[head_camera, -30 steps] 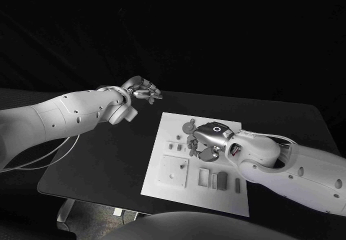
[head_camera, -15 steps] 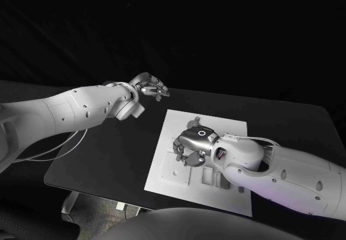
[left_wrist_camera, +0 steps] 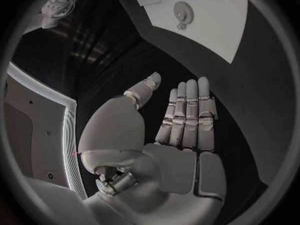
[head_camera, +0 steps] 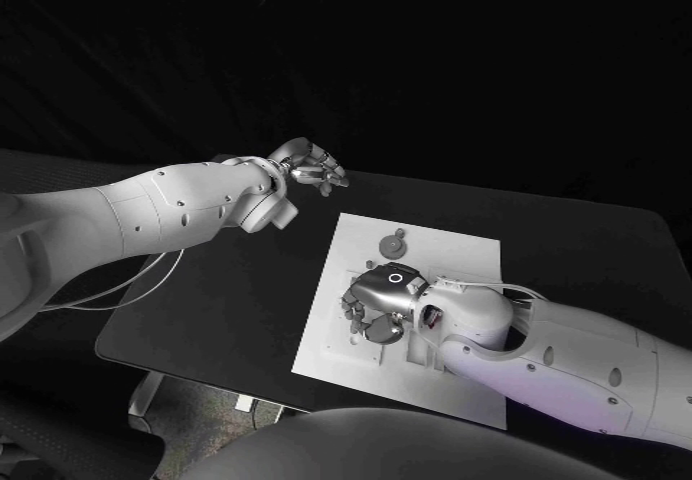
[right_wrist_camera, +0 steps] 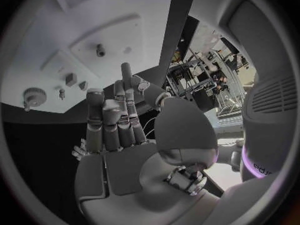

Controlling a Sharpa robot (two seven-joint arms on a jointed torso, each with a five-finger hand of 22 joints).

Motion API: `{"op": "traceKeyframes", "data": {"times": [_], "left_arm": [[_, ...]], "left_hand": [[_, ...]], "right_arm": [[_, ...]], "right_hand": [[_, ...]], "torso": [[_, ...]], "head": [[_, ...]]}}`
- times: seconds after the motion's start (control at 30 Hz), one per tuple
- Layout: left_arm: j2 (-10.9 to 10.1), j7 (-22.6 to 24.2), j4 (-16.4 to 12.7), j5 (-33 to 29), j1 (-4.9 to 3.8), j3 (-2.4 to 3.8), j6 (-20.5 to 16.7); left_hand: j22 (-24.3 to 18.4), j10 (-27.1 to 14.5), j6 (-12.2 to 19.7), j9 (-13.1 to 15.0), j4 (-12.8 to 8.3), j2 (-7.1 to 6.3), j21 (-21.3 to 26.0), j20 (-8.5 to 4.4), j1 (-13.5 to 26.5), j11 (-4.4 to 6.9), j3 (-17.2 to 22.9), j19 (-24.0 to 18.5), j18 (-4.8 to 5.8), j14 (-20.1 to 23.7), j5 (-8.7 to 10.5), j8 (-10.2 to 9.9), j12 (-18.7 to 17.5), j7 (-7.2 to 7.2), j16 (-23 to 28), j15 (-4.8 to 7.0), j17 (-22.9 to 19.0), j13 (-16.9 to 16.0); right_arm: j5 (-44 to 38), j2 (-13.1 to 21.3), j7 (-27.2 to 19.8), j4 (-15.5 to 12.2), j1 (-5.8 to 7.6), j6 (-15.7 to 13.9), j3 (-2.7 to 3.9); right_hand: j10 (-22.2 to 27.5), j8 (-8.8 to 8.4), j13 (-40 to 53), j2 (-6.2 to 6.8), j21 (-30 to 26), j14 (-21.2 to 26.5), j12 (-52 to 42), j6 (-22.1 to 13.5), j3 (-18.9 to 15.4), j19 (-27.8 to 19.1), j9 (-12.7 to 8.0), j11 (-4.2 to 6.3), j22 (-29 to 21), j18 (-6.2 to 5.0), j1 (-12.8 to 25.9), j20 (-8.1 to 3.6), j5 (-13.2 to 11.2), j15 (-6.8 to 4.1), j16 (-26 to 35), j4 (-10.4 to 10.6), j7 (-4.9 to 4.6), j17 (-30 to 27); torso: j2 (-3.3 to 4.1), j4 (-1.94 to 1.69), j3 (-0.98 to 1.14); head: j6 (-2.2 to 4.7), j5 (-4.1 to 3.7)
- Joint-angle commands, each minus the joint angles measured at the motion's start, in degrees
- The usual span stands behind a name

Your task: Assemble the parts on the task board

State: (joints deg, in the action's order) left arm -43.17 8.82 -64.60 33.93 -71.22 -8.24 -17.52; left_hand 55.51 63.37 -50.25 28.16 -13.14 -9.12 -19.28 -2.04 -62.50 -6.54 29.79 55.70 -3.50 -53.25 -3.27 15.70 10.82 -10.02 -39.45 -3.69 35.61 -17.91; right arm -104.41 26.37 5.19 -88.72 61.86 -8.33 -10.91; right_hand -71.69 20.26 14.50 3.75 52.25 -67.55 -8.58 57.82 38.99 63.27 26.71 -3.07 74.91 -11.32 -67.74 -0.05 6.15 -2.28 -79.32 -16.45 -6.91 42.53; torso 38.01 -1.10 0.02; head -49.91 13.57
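At the middle of the head view, the white task board (head_camera: 346,262) lies on the black tabletop (head_camera: 216,300), tilted a little against the frame. The right hand (head_camera: 372,303) hangs over the board's centre, coming in from the lower right, and its arm covers the board's lower right part and whatever lies there. Its fingers are close together and partly curled, with a small grey peg held between them and the thumb, seen in the right wrist view (right_wrist_camera: 115,120). A round gear-like part (head_camera: 395,243) sits on the board's upper area, just above that hand; the same part shows in the left wrist view (left_wrist_camera: 183,9) and the right wrist view (right_wrist_camera: 34,96). Small blocks (right_wrist_camera: 70,79) and a peg (right_wrist_camera: 100,50) on a square plate also stand on the board. The left hand (head_camera: 310,167) is at upper centre-left, off the board, over the tabletop's far edge. Its fingers are straight and side by side, palm empty (left_wrist_camera: 187,115).
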Motion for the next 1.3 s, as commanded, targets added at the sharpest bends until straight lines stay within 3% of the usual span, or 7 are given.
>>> {"op": "traceKeyframes", "data": {"times": [0.03,0.27,1.3], "left_arm": [[0.29,0.41,-0.01,-0.3,-0.08,0.04,0.55],[0.37,0.39,-0.03,-0.3,-0.08,0.05,0.63],[0.26,0.37,-0.11,-0.3,-0.08,0.05,0.74]], "left_hand": [[0.1,0.06,0.22,-0.06,0.23,0.17,0.31,0.11,-0.47,-0.41,-0.08,0.33,-0.79,-0.38,0.07,0.29,-0.28,0.01,0.37,-0.06,0.1,0.06],[0.11,0.06,0.22,-0.07,0.24,0.2,0.32,0.11,-0.47,-0.41,-0.08,0.33,-0.78,-0.39,0.07,0.31,-0.3,0.01,0.39,-0.06,0.13,0.06],[0.16,0.08,0.25,-0.13,0.28,0.24,0.37,0.11,-0.44,-0.42,-0.13,0.34,-0.78,-0.41,0.07,0.34,-0.39,0.0,0.49,-0.06,0.27,0.06]], "right_arm": [[-1.04,-0.44,-1.01,0.67,-0.24,1.7,-0.56],[-1.39,-1.02,-1.08,1.79,-1.07,1.67,-1.01],[-2.85,-2.07,-1.09,3.3,-1.42,1.19,-1.01]], "right_hand": [[-1.97,0.15,0.11,-0.76,0.1,-0.04,-0.04,0.25,0.4,-0.07,0.25,-0.49,0.24,-3.68,-0.24,-0.26,0.41,-0.39,0.19,-0.01,0.0,-0.08],[-1.97,0.12,0.12,-0.83,0.07,-0.01,0.01,0.22,0.4,-0.09,0.26,-0.49,0.24,-3.68,-0.16,-0.26,0.48,-0.38,0.21,-0.04,-0.02,-0.07],[-2.08,0.12,0.19,-0.86,0.07,-0.01,0.08,0.29,0.44,-0.07,0.33,-0.45,0.28,-3.68,-0.11,-0.29,0.63,-0.42,0.19,-0.13,0.02,0.0]], "torso": [[0.01,-0.01,0.02],[0.01,0.05,0.04],[0.01,0.04,0.0]], "head": [[-0.09,0.11],[-0.09,0.37],[-0.09,0.6]]}}
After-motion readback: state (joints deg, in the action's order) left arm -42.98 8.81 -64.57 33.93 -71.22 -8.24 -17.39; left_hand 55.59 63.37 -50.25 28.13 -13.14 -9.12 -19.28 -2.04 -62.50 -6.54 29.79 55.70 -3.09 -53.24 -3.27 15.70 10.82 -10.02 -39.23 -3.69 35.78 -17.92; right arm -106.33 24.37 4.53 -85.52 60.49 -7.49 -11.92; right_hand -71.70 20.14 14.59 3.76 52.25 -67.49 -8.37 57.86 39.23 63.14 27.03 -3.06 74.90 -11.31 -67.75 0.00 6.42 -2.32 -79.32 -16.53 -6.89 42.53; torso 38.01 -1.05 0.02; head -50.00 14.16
